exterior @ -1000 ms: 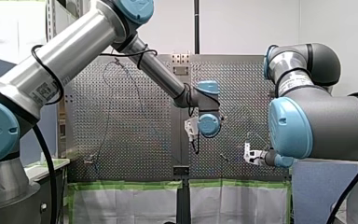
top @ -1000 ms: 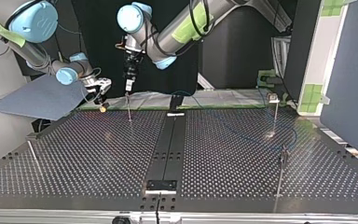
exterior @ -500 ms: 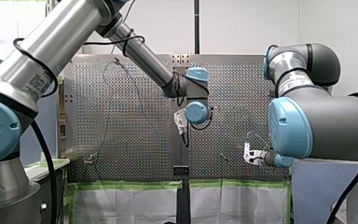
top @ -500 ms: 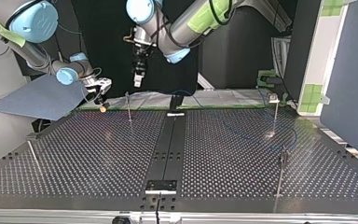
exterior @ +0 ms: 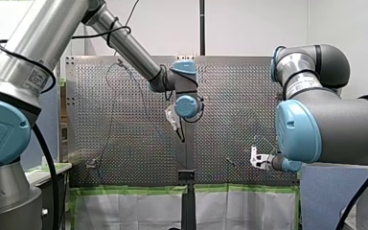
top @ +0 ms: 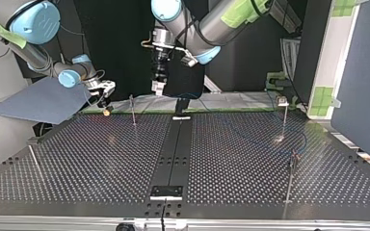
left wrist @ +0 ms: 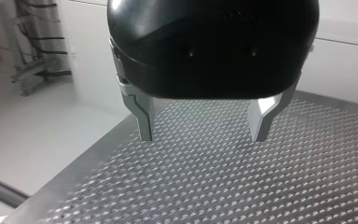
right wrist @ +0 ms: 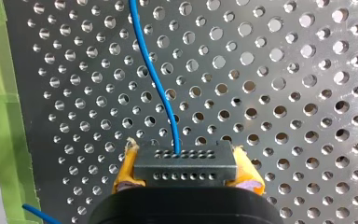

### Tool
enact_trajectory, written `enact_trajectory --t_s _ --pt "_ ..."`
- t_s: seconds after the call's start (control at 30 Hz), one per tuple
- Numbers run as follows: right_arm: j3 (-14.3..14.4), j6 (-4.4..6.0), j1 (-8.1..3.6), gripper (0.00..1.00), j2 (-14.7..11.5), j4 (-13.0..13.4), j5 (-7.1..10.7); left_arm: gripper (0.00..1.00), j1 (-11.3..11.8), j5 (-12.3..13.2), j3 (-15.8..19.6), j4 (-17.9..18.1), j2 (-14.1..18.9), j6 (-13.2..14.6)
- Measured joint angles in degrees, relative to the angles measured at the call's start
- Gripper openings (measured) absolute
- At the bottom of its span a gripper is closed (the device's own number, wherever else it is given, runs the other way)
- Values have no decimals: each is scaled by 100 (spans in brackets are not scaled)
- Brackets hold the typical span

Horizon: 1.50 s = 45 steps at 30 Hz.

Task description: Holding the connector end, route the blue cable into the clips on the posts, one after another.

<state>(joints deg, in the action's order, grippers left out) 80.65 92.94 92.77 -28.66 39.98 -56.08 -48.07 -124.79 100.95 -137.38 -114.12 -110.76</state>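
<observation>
The connector (right wrist: 185, 166) is clamped between my right fingers (right wrist: 248, 171). Their yellow pads press on its two short ends, and its holed face is turned towards the wrist camera. The blue cable (right wrist: 153, 74) leaves the middle of the connector and runs ahead of those fingers over the table (right wrist: 289, 93) in a gentle curve. Another stretch of cable shows beside them, near the green tape (right wrist: 0, 116). My left fingers (left wrist: 142, 114) are spread wide with nothing between them, raised clear of the table.
</observation>
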Motion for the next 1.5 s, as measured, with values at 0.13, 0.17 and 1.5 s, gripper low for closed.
enact_trajectory --t_s 0.13,0.17,1.5 --pt "0 -6 3 0 -2 -5 0 100 192 167 206 102 206 -71" --pt "0 -9 5 0 -2 -5 0 100 240 214 255 135 254 -100" --pt "4 -1067 48 0 -309 -834 -830 100 358 461 2536 730 1564 -382"
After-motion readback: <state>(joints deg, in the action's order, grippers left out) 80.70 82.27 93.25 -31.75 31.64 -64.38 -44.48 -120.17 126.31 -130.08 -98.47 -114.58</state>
